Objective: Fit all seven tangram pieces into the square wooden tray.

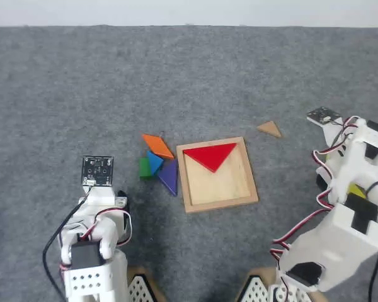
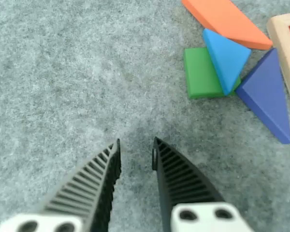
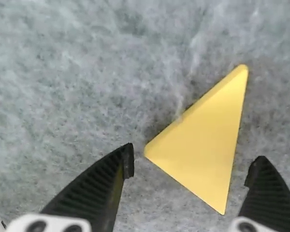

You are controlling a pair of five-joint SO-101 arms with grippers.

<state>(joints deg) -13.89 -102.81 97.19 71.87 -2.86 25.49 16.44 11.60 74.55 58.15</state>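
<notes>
The square wooden tray (image 1: 242, 195) lies mid-table with a red triangle (image 1: 209, 155) in its far half. Just left of the tray sit an orange parallelogram (image 1: 158, 145), a blue triangle (image 1: 154, 162), a green square (image 1: 143, 167) and a purple triangle (image 1: 169, 175). A tan triangle (image 1: 269, 129) lies beyond the tray's far right corner. A yellow triangle (image 3: 208, 145) lies flat on the carpet between the spread fingers of my right gripper (image 3: 193, 157), which is open. My left gripper (image 2: 136, 145) hangs over bare carpet short of the green square (image 2: 200, 72), slightly open and holding nothing.
Grey carpet covers the whole table. The left arm stands at the near left, the right arm (image 1: 349, 214) along the right side. The tray's rim (image 2: 285, 29) shows beside the purple triangle (image 2: 266, 94).
</notes>
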